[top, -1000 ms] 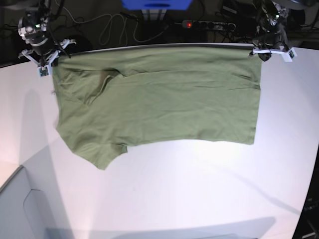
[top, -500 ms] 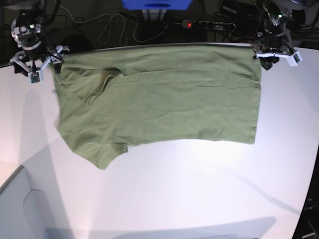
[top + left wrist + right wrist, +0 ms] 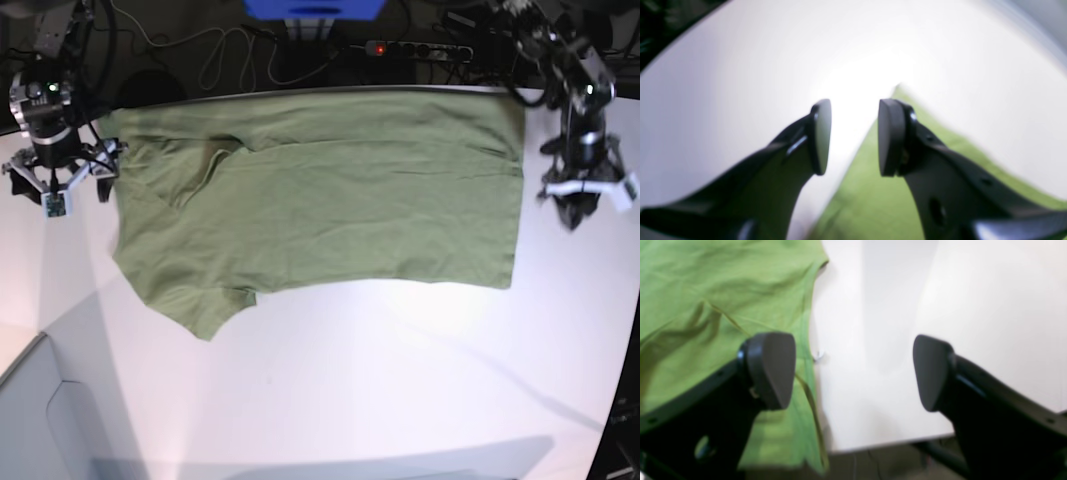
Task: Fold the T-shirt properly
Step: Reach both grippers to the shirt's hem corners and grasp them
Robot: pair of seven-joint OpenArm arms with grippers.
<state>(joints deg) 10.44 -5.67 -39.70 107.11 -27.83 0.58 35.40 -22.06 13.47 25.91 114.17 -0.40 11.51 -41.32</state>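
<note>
Tabletop (image 3: 400, 400), white and broad, carries everything here, and the olive-green T-shirt (image 3: 320, 195) lies spread across its far half, already doubled lengthwise by the look of it: one sleeve (image 3: 200, 305) pokes out at the near left corner, and a long crease runs along the upper part where a layer seems laid over. Flat like that, with its top edge along the table's far rim, it looks arranged so the next fold can be taken from the short ends. The two arms stand off at those ends, just beside the cloth and not on it. The right gripper (image 3: 55, 185), on the left of the base view, hangs over bare table at the shirt's collar-side edge; its wrist view shows the jaws spread wide with nothing between them, one pad (image 3: 771, 368) over the green hem. The left gripper (image 3: 585, 200) sits by the hem end, jaws parted more narrowly and holding nothing, with the shirt's corner (image 3: 898, 90) just beyond. Behind the table lie a power strip (image 3: 415, 48) and loose cables (image 3: 225, 55).
</note>
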